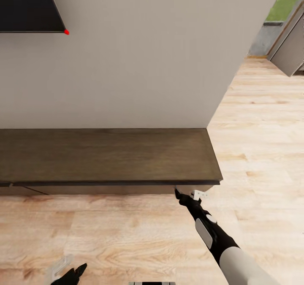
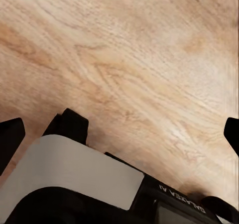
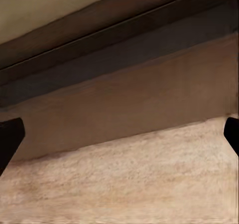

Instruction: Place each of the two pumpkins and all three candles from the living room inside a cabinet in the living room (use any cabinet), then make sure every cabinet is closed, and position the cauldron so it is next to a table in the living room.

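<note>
Dark-brown wood forms the cabinet [image 1: 105, 156], set against the wall. The right pincer [image 1: 179, 193], spread wide and empty, is positioned at the front's right end, probably for working a drawer. The left pincer [image 1: 69, 272] is parked, released, over the floor [image 1: 126, 234].

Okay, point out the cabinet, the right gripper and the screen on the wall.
cabinet [image 1: 105, 154], head view, on its dark wooden top.
right gripper [image 1: 177, 191], head view, at its fingertips.
screen [image 1: 25, 6], head view, on its black face.
</note>
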